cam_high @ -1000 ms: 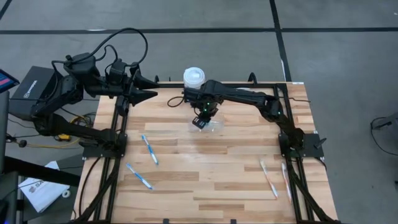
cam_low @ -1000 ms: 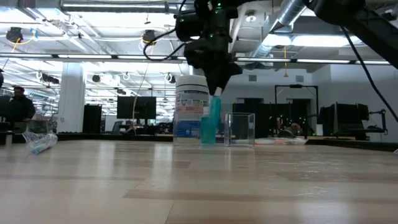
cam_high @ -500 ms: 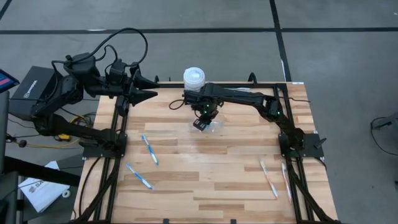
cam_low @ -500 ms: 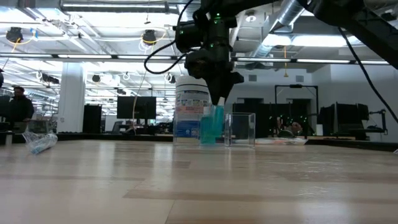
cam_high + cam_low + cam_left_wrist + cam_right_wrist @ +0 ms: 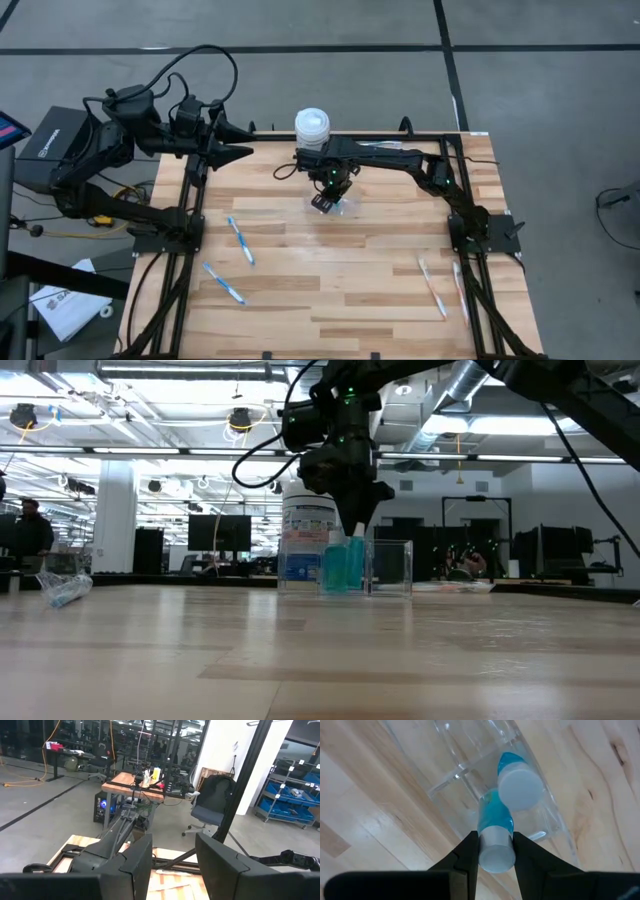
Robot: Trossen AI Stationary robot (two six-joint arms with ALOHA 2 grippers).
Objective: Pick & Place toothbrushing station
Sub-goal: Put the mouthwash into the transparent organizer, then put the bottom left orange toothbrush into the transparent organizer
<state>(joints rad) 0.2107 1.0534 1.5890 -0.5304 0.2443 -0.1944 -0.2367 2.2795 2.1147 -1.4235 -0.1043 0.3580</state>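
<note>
Right wrist view shows the right gripper pinching a small blue tube by its white cap, lowered upright into the clear holder beside a second tube, likely to seat it cleanly. Holder just in front of the white jar; toothbrushes well away from it. Left gripper parked off the surface, partly open, holding nothing.

A clear plastic holder stood upright on the bench's far middle with one white-capped blue tube inside and a second being lowered in, while two blue toothbrushes and two pale ones lay flat nearer.
</note>
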